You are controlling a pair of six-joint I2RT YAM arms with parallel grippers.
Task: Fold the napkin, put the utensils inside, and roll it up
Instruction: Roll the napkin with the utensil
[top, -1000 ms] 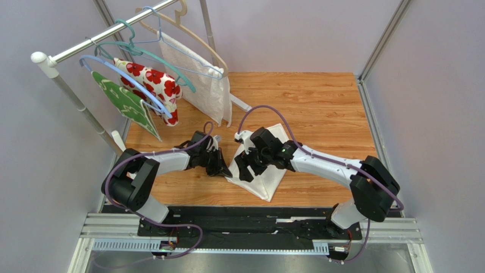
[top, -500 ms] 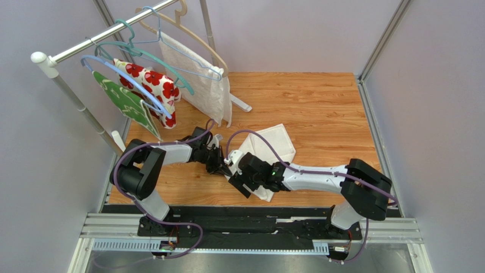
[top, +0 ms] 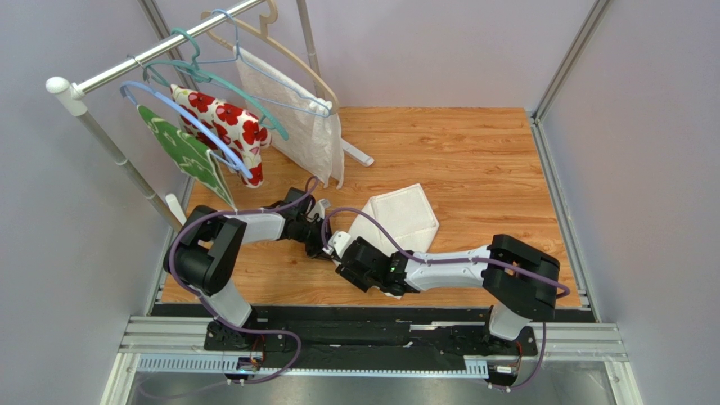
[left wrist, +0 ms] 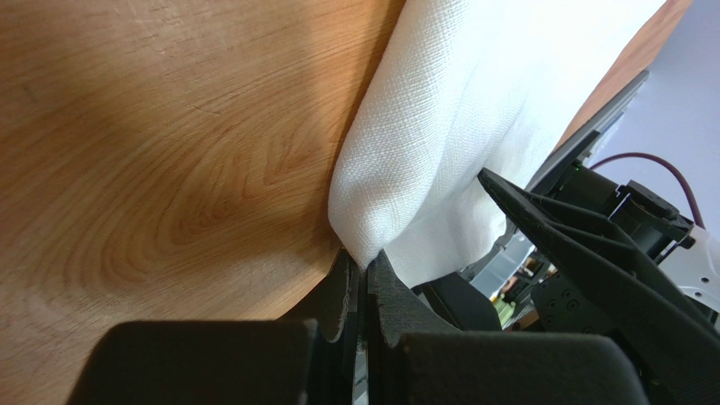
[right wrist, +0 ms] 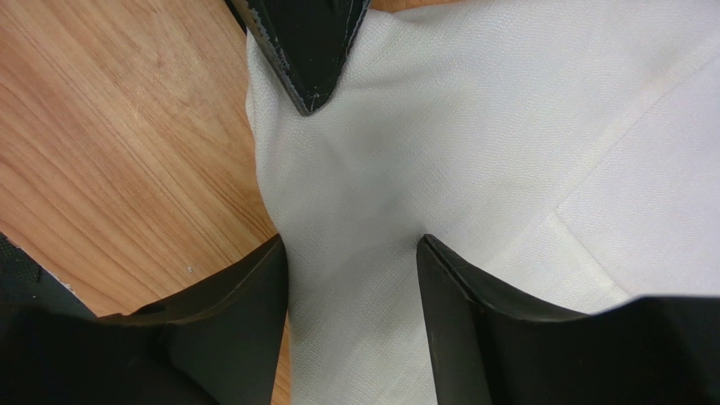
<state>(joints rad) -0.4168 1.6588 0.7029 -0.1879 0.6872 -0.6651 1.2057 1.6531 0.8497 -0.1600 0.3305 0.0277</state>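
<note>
The off-white napkin [top: 399, 219] lies folded on the wooden table, its near-left end running under the two grippers. My left gripper [top: 320, 243] is shut on a folded corner of the napkin [left wrist: 439, 126], and the cloth is pinched right at the fingertips [left wrist: 362, 261]. My right gripper [top: 349, 259] hovers open just to the right of it. Its two black fingers [right wrist: 262, 287] stand astride the napkin [right wrist: 473, 126], the cloth lying loose between them. The left gripper's tip [right wrist: 308, 51] shows just beyond, on the cloth's edge. The utensils are out of view.
A clothes rack [top: 127, 67] stands at the back left with hangers, a red-flowered cloth [top: 228, 122], a green cloth [top: 186, 152] and a textured white cloth [top: 300, 118]. Grey walls close both sides. A black rail [top: 372, 333] runs along the near edge.
My right arm has turned and come down beside the left gripper at the napkin's near-left end. The napkin's far part now lies flat. The left gripper stays shut on the cloth.
</note>
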